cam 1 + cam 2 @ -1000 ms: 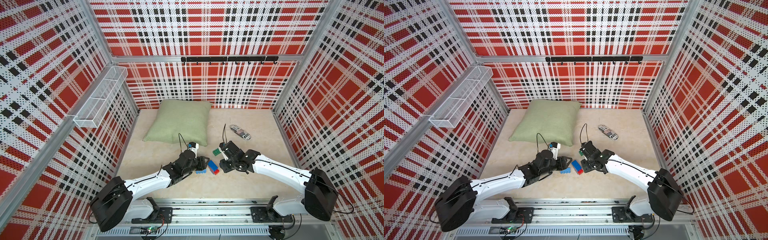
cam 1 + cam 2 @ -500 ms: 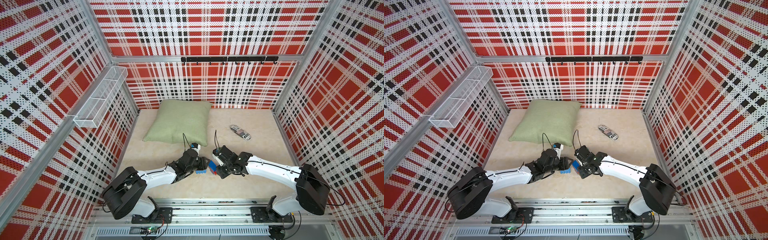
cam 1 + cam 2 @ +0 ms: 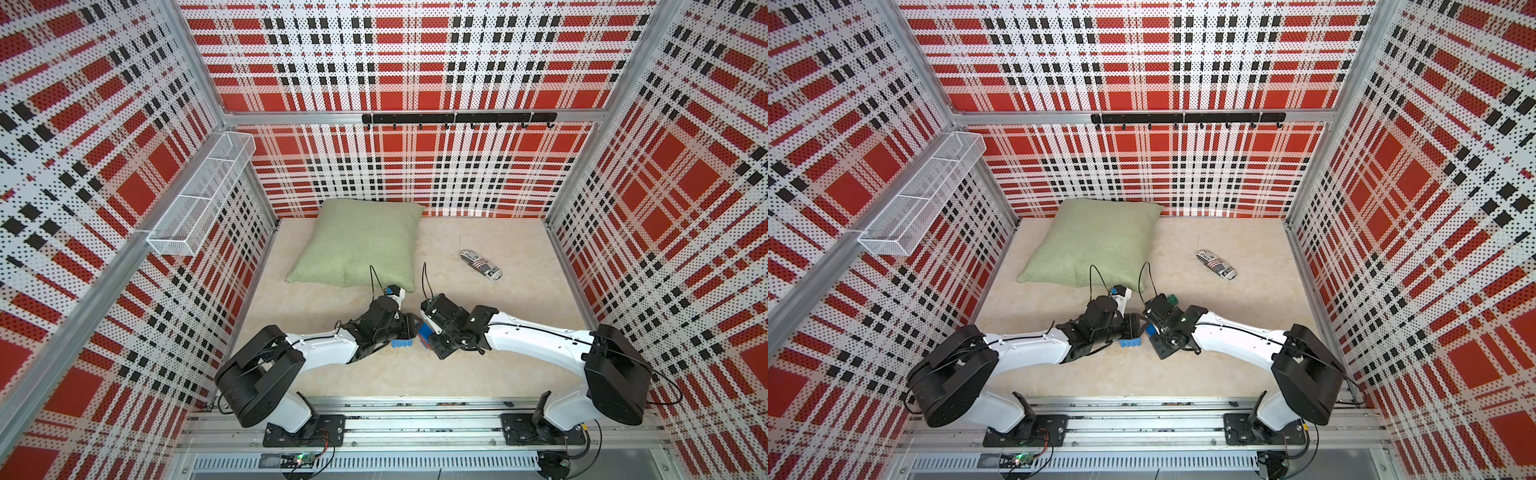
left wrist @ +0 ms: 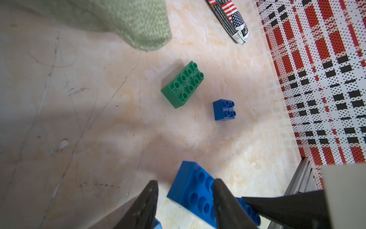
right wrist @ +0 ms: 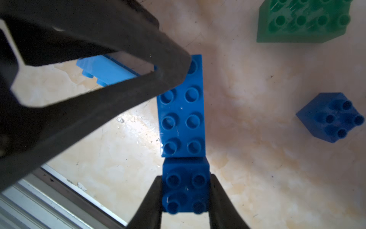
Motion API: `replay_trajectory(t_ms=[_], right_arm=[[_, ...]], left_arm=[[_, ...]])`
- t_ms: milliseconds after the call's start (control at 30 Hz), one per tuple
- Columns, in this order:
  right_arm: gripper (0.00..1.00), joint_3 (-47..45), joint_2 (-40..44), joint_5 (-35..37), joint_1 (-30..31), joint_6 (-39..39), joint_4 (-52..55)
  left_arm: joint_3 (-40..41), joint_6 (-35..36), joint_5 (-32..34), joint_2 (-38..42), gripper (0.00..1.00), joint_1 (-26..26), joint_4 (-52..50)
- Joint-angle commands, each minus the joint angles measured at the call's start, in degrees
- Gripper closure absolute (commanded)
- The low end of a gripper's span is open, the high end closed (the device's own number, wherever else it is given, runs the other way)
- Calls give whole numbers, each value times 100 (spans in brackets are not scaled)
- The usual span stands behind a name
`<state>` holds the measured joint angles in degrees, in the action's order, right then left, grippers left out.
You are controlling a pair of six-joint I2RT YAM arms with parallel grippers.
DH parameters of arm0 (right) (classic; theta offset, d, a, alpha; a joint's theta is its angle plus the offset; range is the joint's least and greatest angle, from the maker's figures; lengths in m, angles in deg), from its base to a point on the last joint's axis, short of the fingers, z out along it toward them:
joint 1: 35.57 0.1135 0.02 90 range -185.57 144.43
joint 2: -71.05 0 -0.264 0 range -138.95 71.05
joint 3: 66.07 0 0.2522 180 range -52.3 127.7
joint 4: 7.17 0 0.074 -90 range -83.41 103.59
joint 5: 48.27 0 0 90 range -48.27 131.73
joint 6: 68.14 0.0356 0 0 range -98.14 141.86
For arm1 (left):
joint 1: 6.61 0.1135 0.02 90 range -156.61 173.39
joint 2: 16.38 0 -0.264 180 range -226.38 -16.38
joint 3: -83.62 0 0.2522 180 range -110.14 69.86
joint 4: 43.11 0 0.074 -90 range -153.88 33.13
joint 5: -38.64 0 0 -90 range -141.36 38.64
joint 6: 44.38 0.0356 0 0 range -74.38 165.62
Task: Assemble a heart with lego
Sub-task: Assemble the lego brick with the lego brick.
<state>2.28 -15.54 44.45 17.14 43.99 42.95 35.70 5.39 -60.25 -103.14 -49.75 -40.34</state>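
Observation:
My right gripper [image 5: 185,176] is shut on a small dark blue lego brick [image 5: 185,190]. That brick butts against the near end of a long dark blue brick [image 5: 182,111] lying studs up on a red brick. My left gripper [image 4: 185,181] stands open over the long brick [image 4: 194,190]. One of its fingers [image 5: 174,65] hovers over the brick's far end. A light blue brick [image 3: 401,343] lies beside the left gripper [image 3: 409,326]. A green brick [image 4: 183,84] and another small blue brick [image 4: 224,110] lie loose further out. In both top views the grippers meet at the middle front.
A green pillow [image 3: 357,245] lies at the back left of the floor, close behind the left wrist. A flag-printed tube [image 3: 480,264] lies at the back right. A wire basket [image 3: 199,199] hangs on the left wall. The metal rail [image 3: 399,419] runs along the front edge.
Both grippers have closed in on the long blue brick from either side, the right one carrying its small blue brick leftward. Over the last half second they have hardly moved.

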Motion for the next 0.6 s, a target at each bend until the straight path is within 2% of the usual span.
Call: replay_trajectory(t_ms=[0,567], right_arm=[[74,9,-77,97,21,18,-93],[75,131,-64,175,91,284,-43]], left_arm=[[-110,115,-83,-84,50,16,143],[86,68,66,130,51,-46,104]])
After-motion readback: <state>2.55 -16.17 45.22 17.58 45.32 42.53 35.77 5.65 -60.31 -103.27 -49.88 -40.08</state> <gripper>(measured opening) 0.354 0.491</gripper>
